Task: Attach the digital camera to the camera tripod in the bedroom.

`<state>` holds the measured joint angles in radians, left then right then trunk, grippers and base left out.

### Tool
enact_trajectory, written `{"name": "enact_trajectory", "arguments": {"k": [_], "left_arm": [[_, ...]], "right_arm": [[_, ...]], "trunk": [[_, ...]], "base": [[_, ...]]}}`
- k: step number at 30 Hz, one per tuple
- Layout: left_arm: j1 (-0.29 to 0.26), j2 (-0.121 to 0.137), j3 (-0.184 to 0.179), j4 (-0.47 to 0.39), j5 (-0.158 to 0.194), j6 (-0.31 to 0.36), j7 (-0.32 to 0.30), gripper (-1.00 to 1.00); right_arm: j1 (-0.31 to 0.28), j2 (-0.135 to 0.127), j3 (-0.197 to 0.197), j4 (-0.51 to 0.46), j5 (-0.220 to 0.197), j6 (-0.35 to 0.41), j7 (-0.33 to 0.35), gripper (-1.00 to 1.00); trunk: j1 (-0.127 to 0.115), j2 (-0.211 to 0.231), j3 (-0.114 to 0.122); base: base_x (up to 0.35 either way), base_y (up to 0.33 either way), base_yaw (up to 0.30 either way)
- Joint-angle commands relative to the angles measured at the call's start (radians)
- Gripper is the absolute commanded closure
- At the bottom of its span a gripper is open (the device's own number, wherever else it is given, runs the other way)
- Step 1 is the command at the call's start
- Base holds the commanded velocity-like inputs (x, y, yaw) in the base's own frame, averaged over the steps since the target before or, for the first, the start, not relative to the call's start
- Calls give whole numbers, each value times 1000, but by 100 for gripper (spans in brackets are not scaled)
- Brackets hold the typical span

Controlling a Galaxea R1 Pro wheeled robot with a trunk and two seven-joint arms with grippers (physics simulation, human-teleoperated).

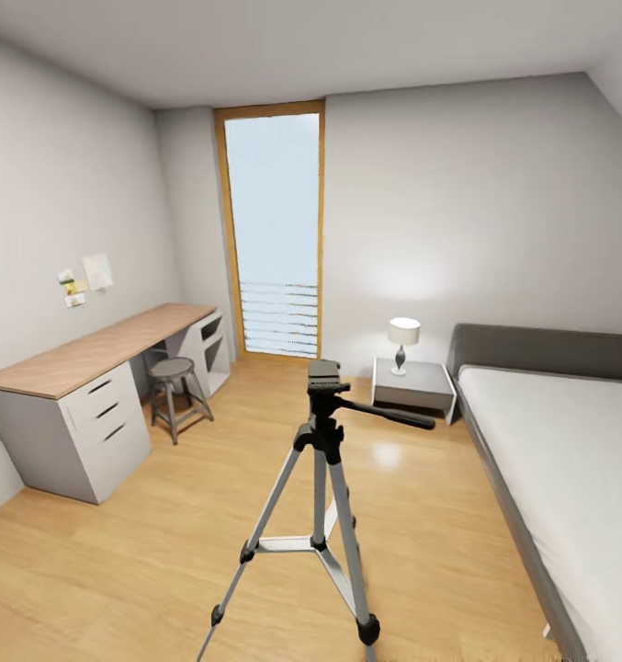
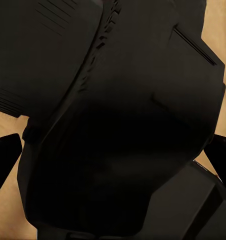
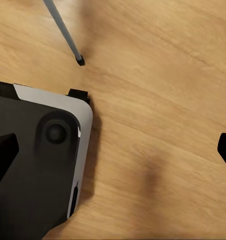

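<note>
The bedroom [image 1: 494,202] has a light wood floor [image 1: 118,570], white walls and a tall window [image 1: 276,230]. From the head view, the camera tripod [image 1: 322,496] stands in the middle of the floor, close in front. Its black top is bare. A desk [image 1: 90,354] and a small stool [image 1: 173,391] are on the left. A grey bed [image 1: 568,460] is on the right.

In the left wrist view, dark shapes block the way, so I cannot tell about the left pincer.

In the right wrist view, the right pincer [image 3: 113,150] tips are wide apart and hold nothing. One tripod leg [image 3: 65,35] stands on the floor by the robot's base [image 3: 38,165].

I cannot tell where the digital camera is. I think the robot must attach it to the tripod next.
</note>
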<state>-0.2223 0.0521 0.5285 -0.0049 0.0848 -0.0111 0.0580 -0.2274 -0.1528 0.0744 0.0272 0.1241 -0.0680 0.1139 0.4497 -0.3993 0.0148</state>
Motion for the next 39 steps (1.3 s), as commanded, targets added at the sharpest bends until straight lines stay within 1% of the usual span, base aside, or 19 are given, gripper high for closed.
{"name": "enact_trajectory", "arguments": {"k": [1, 5, 11, 16, 20, 39], "left_arm": [[0, 0, -5, 0, 9, -1, 2, 100], [0, 0, -5, 0, 9, -1, 2, 100], [0, 0, -5, 0, 9, -1, 2, 100], [0, 0, -5, 0, 9, -1, 2, 100], [0, 0, -5, 0, 9, -1, 2, 100], [0, 0, -5, 0, 9, -1, 2, 100]], "right_arm": [[-1, 0, 7, 3, 4, -6, 1, -100], [-1, 0, 7, 3, 4, -5, 1, -100], [-1, 7, 7, 2, 6, -1, 2, -100], [-1, 4, 8, 2, 7, -2, 3, -100], [-1, 0, 8, 2, 8, -4, 3, -100], [-1, -1, 8, 2, 8, -12, 1, -100]], "trunk": [[0, -1, 0], [0, -1, 0], [0, -1, 0], [0, -1, -3], [0, -1, -8], [0, -1, -37]], "base": [[0, 0, -240], [0, 0, -157], [0, 0, -22], [0, 0, -12], [0, 0, -42], [0, 0, -11]]}}
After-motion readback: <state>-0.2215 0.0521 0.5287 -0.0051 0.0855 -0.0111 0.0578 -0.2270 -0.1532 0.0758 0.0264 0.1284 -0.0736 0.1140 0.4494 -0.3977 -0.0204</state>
